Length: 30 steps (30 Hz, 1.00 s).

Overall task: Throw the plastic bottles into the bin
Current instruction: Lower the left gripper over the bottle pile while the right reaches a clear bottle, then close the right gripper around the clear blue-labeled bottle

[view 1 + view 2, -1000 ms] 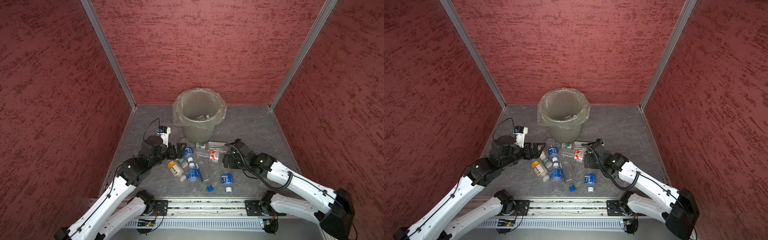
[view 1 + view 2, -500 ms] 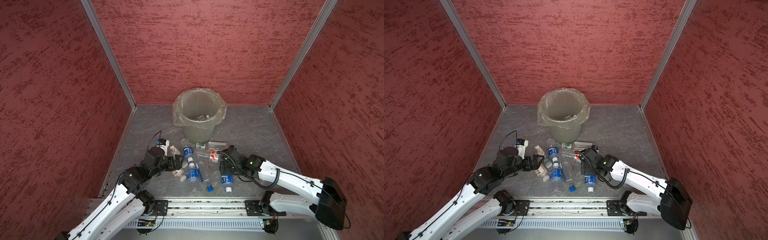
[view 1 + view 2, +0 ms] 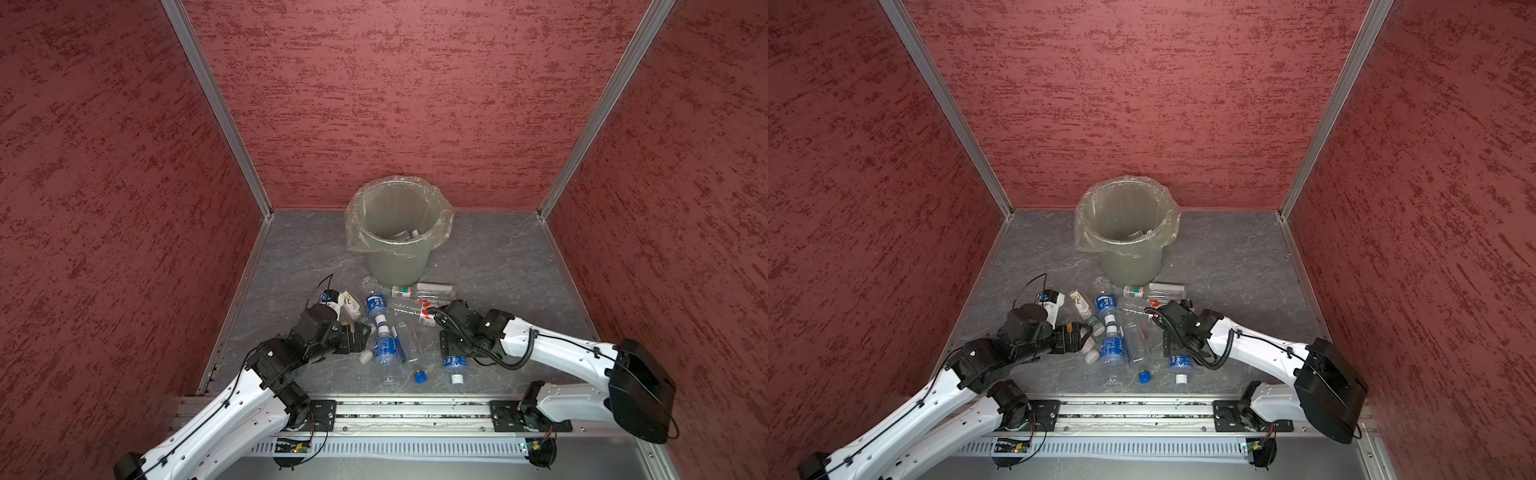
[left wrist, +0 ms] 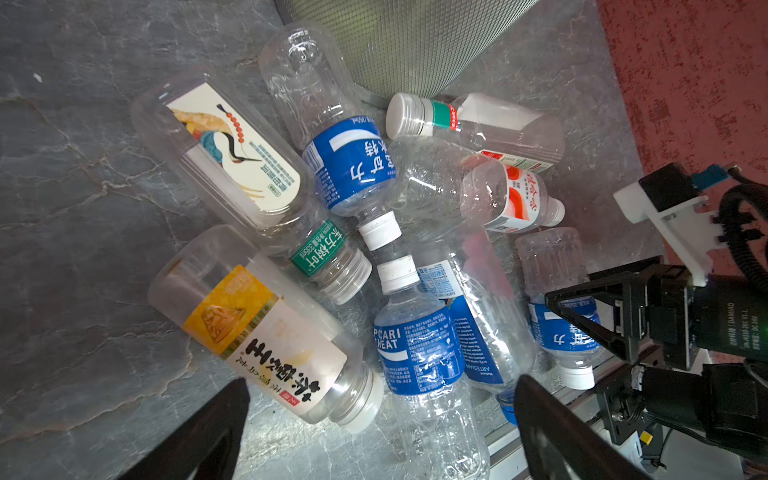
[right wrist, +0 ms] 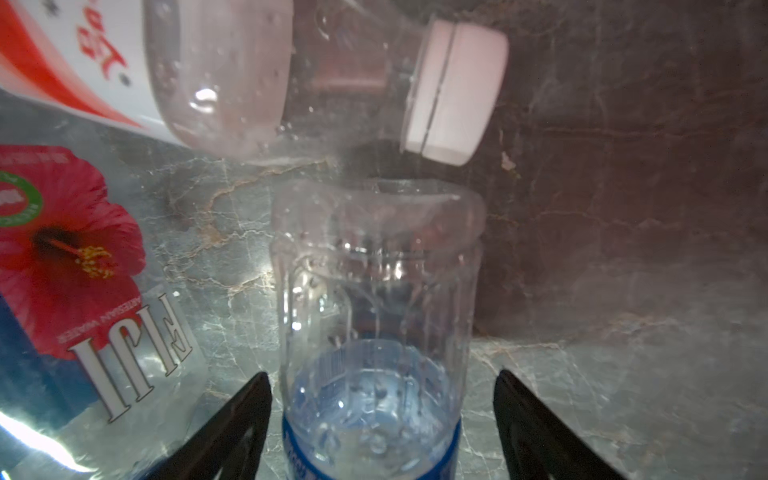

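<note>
The grey-green bin (image 3: 397, 257) with its clear liner stands at the back, with plastic bottles lying in a heap in front of it. My right gripper (image 5: 381, 374) is low and open. It straddles a clear blue-labelled bottle (image 5: 374, 332) (image 3: 455, 362), with a gap at each finger. My left gripper (image 4: 382, 380) (image 3: 360, 337) is wide open. Between its fingers lie the capped end of a yellow-labelled bottle (image 4: 257, 328) and a Pocari Sweat bottle (image 4: 419, 349) (image 3: 386, 351). A bottle lies inside the bin (image 3: 1125, 249).
Also in the heap are a crane-label bottle (image 4: 232, 153), a blue-label bottle (image 4: 349, 162), a red-and-white one (image 4: 507, 195), a green-collared one (image 4: 478, 120) and a Fiji bottle (image 5: 83, 270). The Fiji bottle's blue cap (image 3: 420, 376) lies near the front rail. Red walls enclose the floor.
Both arms have come down and nearer the front. The right gripper now sits over the blue-labelled bottle with its jaws narrower. The left gripper is still above the yellow-labelled bottle.
</note>
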{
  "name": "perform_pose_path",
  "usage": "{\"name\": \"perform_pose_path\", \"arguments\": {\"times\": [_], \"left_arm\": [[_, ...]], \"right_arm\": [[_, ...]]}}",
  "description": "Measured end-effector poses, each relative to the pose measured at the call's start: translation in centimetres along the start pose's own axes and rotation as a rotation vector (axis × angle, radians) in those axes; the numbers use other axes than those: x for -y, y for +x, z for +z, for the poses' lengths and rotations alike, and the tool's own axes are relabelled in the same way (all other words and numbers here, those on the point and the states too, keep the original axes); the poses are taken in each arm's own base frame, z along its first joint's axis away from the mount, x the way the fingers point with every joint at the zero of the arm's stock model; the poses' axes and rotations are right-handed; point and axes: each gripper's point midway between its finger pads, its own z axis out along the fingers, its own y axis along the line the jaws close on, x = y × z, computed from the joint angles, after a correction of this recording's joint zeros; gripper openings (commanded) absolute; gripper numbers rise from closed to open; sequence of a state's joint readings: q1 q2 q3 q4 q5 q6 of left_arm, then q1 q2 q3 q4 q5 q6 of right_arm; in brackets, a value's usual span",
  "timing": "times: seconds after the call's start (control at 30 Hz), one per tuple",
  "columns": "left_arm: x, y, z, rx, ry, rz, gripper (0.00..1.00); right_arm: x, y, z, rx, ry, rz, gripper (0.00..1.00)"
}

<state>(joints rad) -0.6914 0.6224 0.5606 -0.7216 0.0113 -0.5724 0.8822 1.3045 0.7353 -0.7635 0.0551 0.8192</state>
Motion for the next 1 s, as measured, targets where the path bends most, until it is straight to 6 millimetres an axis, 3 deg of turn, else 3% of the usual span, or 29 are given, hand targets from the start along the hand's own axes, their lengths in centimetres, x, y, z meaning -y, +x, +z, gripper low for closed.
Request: {"name": "perform_pose_path", "arguments": {"times": [0.47, 1.0], "left_arm": [[-1.0, 1.8, 1.7, -0.034, -0.021, 0.012, 0.99], [-0.8, 2.8, 2.6, -0.063, -0.006, 0.013, 0.99]], "right_arm": [[0.6, 0.8, 1.5, -0.055, 0.052, -0.031, 0.79], [1.0, 0.9, 2.3, -0.079, 0.078, -0.073, 0.75]]}}
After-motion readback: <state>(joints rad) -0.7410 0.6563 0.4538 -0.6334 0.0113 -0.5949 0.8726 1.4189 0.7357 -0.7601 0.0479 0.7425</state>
